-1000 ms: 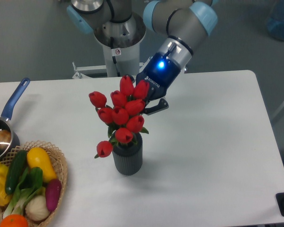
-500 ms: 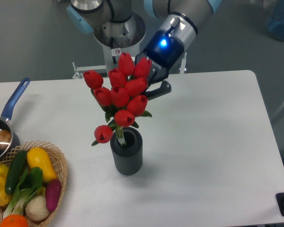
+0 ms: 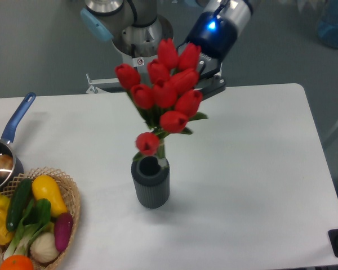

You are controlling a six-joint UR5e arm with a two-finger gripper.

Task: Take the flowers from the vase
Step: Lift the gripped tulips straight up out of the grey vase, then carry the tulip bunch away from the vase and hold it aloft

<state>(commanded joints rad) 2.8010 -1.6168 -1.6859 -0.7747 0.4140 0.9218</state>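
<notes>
The flowers (image 3: 164,93), a bunch of red tulip buds with green stems and leaves, hang raised above the vase (image 3: 151,184), with only the stem ends at its round mouth. The vase is dark grey, ribbed and stands upright on the white table. My gripper (image 3: 198,84) is behind the upper right of the bunch and shut on it; one dark finger (image 3: 213,88) shows past the buds, the other is hidden behind them.
A wicker basket (image 3: 67,185) of colourful vegetables sits at the front left. A steel saucepan (image 3: 1,160) with a blue handle lies at the left edge. The robot's base (image 3: 139,39) stands behind the table.
My gripper has risen up and to the right with the flowers. The bunch has lifted most of the way out of the vase, which has stayed in place.
</notes>
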